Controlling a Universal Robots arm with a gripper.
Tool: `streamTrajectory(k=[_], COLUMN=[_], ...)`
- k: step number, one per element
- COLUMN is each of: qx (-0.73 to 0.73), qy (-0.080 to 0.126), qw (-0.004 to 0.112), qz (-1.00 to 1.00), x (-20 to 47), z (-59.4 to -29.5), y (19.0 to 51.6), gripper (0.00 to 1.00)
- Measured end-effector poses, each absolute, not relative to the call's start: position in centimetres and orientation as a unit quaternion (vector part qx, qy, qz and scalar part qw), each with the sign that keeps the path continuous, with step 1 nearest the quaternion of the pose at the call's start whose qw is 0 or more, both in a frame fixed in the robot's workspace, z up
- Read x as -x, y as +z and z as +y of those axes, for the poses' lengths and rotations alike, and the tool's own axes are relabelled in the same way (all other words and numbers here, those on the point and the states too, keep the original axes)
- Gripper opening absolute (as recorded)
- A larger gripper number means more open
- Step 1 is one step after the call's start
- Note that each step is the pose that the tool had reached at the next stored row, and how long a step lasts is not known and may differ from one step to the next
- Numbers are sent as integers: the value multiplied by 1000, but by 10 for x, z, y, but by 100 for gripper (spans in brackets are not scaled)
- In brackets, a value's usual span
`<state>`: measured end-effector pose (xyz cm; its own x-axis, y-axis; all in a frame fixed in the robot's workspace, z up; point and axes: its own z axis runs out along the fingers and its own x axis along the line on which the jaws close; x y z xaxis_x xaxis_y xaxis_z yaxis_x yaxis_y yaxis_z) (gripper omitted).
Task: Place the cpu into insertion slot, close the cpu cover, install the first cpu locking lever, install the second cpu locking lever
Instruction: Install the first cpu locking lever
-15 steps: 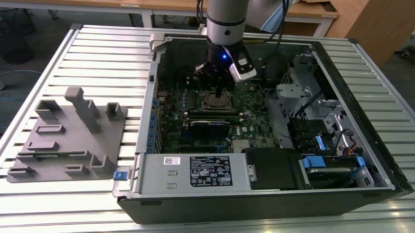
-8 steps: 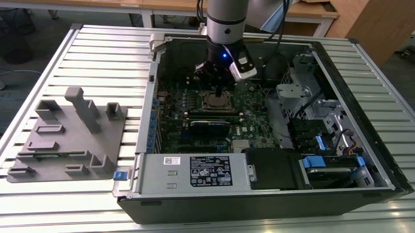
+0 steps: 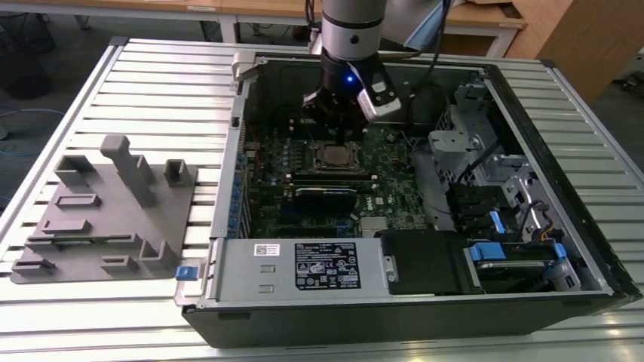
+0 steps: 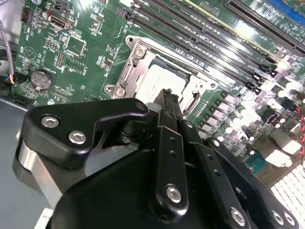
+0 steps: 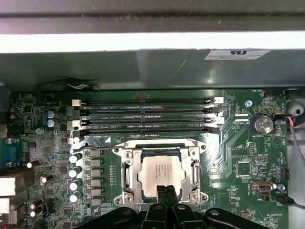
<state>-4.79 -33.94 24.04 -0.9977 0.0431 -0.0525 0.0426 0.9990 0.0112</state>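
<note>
cpu [image 5: 161, 172], flat silver-grey square, lies within thin metal frame cover [image 5: 127, 172]: likely light, stiff, fragile; you'd grip its edges. black gripper [image 5: 167, 190] pinched together, empty.

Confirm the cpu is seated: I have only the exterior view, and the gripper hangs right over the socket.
Observer: Yes. In the first wrist view the cpu lies flat and square in the socket, silver top up.
Operator: Is the cover down on it?
Observer: In both wrist views the cpu cover lies flat around the chip, which shows through its window.
Operator: And the fingers?
Observer: The gripper is shut, with its fingertips together at one edge of the chip. I cannot tell whether they are pressing on it.
</note>
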Motion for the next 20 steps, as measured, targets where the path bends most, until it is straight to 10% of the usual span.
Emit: streamTrajectory(k=[20], qx=[-21], qy=[5], qw=[26], qz=[999], x=[52], z=[-339], y=[250], gripper=[11])
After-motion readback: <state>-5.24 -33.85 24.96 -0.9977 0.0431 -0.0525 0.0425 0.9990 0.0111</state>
